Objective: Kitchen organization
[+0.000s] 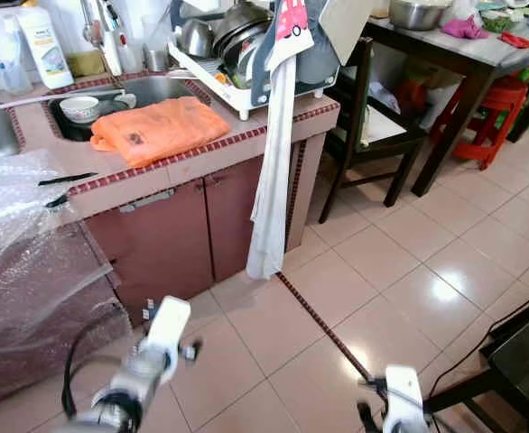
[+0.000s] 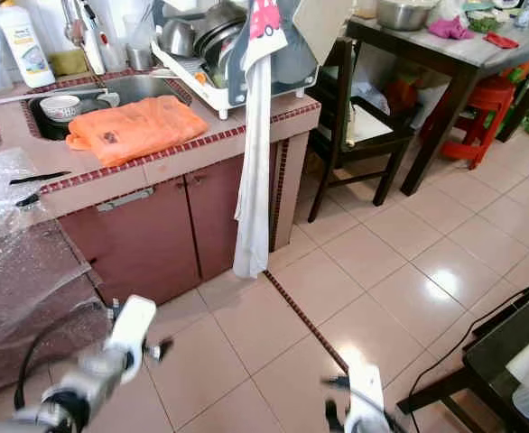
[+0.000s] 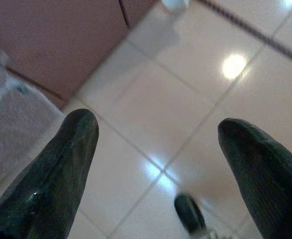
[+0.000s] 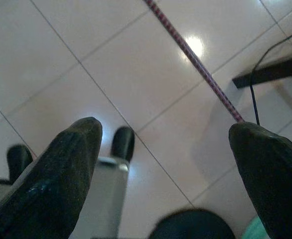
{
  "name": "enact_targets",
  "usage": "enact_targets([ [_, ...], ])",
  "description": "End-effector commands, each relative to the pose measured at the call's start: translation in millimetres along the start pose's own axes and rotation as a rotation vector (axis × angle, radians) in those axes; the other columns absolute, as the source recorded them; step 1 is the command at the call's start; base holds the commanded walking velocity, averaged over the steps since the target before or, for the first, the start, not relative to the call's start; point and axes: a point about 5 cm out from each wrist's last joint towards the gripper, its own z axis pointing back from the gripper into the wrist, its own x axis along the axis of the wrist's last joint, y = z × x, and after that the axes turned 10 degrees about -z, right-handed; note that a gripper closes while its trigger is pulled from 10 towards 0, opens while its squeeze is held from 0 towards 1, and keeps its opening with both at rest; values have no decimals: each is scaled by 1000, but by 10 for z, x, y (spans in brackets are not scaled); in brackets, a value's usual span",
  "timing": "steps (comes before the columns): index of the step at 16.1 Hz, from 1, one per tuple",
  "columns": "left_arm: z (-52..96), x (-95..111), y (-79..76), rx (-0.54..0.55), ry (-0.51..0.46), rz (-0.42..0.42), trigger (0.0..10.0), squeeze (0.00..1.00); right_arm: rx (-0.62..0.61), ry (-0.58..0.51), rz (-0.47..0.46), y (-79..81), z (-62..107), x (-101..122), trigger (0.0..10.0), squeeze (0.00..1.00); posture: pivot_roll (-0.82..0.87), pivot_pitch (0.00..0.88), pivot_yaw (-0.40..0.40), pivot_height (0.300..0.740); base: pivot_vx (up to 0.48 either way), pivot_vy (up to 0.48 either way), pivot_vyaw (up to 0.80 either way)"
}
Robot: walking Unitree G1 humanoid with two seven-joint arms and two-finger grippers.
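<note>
A tiled kitchen counter (image 1: 201,158) with maroon cabinet doors stands ahead on the left. An orange cloth (image 1: 161,129) lies on it in front of the sink (image 1: 156,88), which holds a white bowl (image 1: 79,108). A dish rack (image 1: 237,95) piled with pots sits at the counter's right end, and a long white cloth (image 1: 272,180) hangs from it toward the floor. Both arms hang low over the floor tiles. My left gripper (image 3: 156,124) is open with nothing between its fingers. My right gripper (image 4: 166,129) is open and empty too.
Bubble wrap (image 1: 21,234) covers something at the left. A white bottle (image 1: 46,45) stands behind the sink. A dark chair (image 1: 373,126), a table (image 1: 481,54) and a red stool (image 1: 499,108) are at the right. Dark furniture (image 1: 517,361) with a cable is near my right side.
</note>
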Motion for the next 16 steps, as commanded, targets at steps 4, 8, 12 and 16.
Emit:
enact_targets([
  [4, 18, 299, 115, 14, -217, 66, 10000, 0, -40, -240, 88, -37, -4, 462, 10000, 0, 11, 76, -22, 740, 0, 0, 0],
  [8, 177, 765, 450, 6, -499, 114, 10000, 0, 136, -623, -53, -3, 200, 1344, 10000, 0, 7, 112, -23, 740, 0, 0, 0],
  [12, 622, 796, 627, 42, -693, 38, 10000, 0, 373, -776, 28, 210, 815, 1423, 10000, 0, 4, 146, -20, 740, 0, 0, 0],
  [16, 932, 614, 532, 81, -687, 110, 10000, 0, 302, -869, 40, 180, 1288, 1350, 10000, 0, -4, 181, -5, 740, 0, 0, 0],
])
